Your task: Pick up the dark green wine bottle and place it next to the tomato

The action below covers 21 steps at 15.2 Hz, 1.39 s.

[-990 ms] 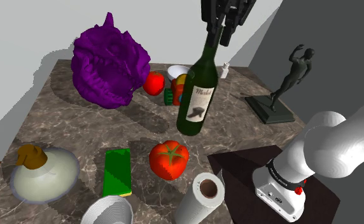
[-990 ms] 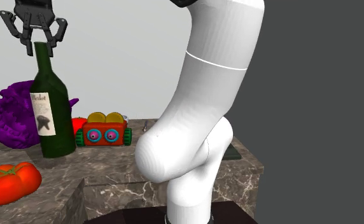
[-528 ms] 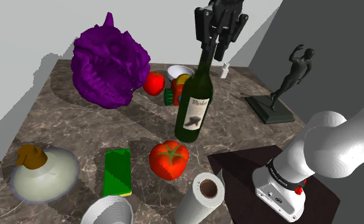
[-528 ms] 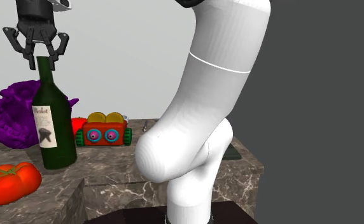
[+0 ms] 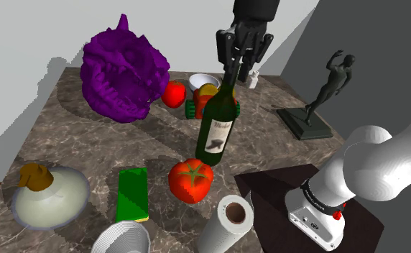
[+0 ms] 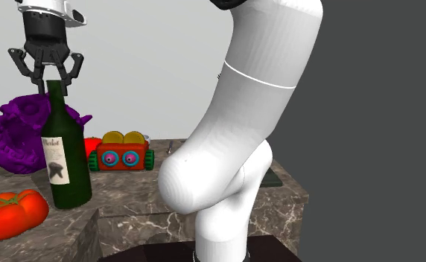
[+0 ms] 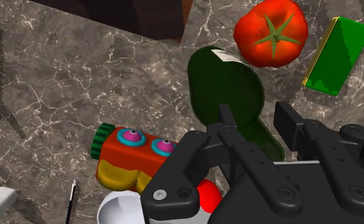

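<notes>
End effector (image 5: 234, 68) clasps the neck of the upright dark green wine bottle (image 5: 217, 133), its base low at the marble-patterned worktop (image 5: 75, 151), just beside the tomato (image 5: 191, 180).

Counter (image 5: 75, 136): brown-grey stone, marble-like, pale veins, smooth polished face.
Wine bottle (image 5: 218, 126): dark green, glass-like, smooth, slight sheen; label (image 5: 218, 134) matt white, paper-like, dark print.
Tomato (image 5: 191, 180): red skin, smooth, glossy highlight.
Hand (image 5: 234, 68): black, matt, hard plastic look.
Arm (image 5: 384, 169): white shell, smooth, soft sheen.
Statue (image 5: 326, 90): dark, dull, bronze-like.
Purple lump (image 5: 121, 72): rough, crinkled, matt.
Green box (image 5: 132, 194): flat, matt.
Paper roll (image 5: 225, 223): white, matt.
</notes>
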Each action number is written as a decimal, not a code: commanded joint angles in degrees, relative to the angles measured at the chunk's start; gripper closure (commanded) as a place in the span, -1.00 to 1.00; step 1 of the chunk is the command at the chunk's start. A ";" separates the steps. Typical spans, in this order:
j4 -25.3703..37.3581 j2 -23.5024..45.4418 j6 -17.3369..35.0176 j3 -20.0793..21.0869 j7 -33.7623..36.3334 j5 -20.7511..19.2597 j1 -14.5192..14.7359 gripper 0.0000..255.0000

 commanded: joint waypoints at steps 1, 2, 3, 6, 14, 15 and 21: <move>-0.08 0.00 0.12 0.02 0.01 0.01 0.01 1.00; -0.08 0.00 0.12 0.02 0.01 0.01 0.01 1.00; -0.08 0.00 0.12 0.02 0.01 0.01 0.01 1.00; -0.08 0.00 0.13 0.02 0.01 0.01 0.01 -1.00; 7.74 2.29 -5.48 -0.39 0.64 -0.71 -0.40 -1.00; 9.95 3.02 -6.97 -0.46 0.84 -0.90 -0.50 -1.00; 9.95 3.02 -6.97 -0.46 0.84 -0.90 -0.50 -1.00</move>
